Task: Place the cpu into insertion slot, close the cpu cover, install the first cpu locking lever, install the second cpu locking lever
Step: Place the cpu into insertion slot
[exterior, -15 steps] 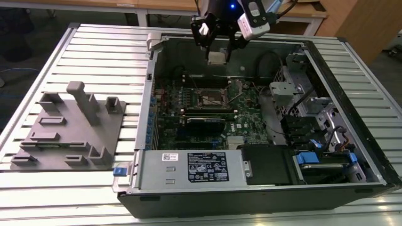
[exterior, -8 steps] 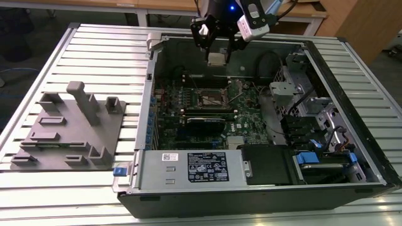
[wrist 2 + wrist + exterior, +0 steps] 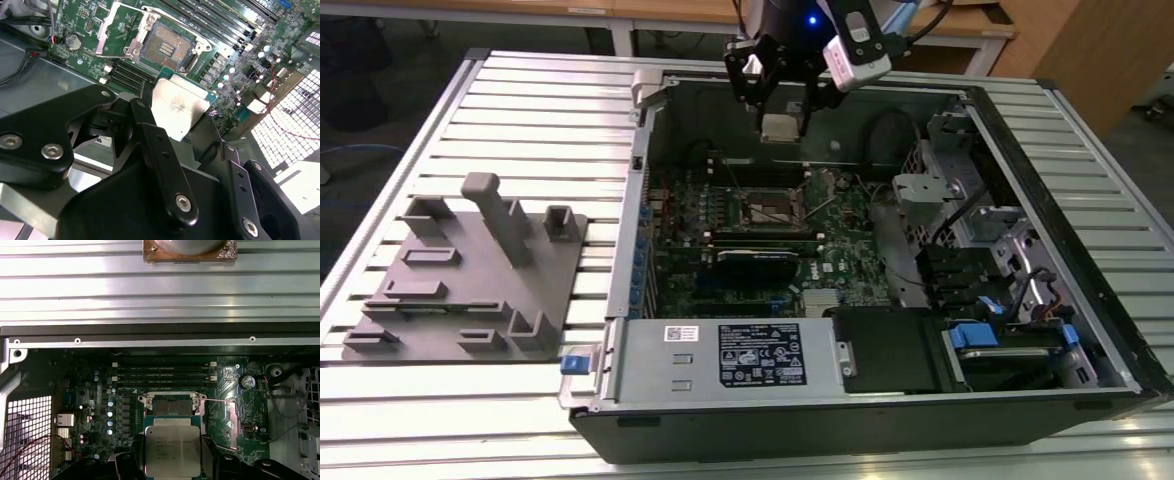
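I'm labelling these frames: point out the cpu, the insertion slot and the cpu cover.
cpu (image 3: 172, 450), first wrist view, metal top.
insertion slot (image 3: 167, 45), second wrist view, dark centre.
cpu cover (image 3: 103, 37), second wrist view, side bar.

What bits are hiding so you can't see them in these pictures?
1. First wrist view: the cpu blocks part of the insertion slot.
2. Second wrist view: the fingers cover one side of the cpu.
3. Exterior view: the insertion slot's inside is too small to make out.
4. Both wrist views: the cpu's underside faces away.
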`<action>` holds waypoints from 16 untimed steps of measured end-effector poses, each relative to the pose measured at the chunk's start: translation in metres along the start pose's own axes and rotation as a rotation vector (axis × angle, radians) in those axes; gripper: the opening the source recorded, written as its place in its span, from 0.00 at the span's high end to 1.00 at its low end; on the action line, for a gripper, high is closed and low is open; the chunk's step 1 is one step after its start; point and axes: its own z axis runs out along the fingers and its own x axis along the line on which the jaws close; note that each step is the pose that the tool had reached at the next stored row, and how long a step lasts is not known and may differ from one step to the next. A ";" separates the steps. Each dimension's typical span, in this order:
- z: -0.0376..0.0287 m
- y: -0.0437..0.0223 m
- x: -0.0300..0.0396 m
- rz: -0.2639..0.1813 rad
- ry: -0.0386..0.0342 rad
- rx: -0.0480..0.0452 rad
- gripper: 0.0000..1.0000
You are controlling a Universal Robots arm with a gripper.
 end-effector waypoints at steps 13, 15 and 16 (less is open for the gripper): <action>0.0014 -0.0001 0.0000 0.000 0.0001 0.0000 0.46; 0.0024 -0.0002 0.0000 0.000 0.0000 0.0000 0.46; 0.0027 -0.0002 0.0000 0.000 0.0000 0.0000 0.46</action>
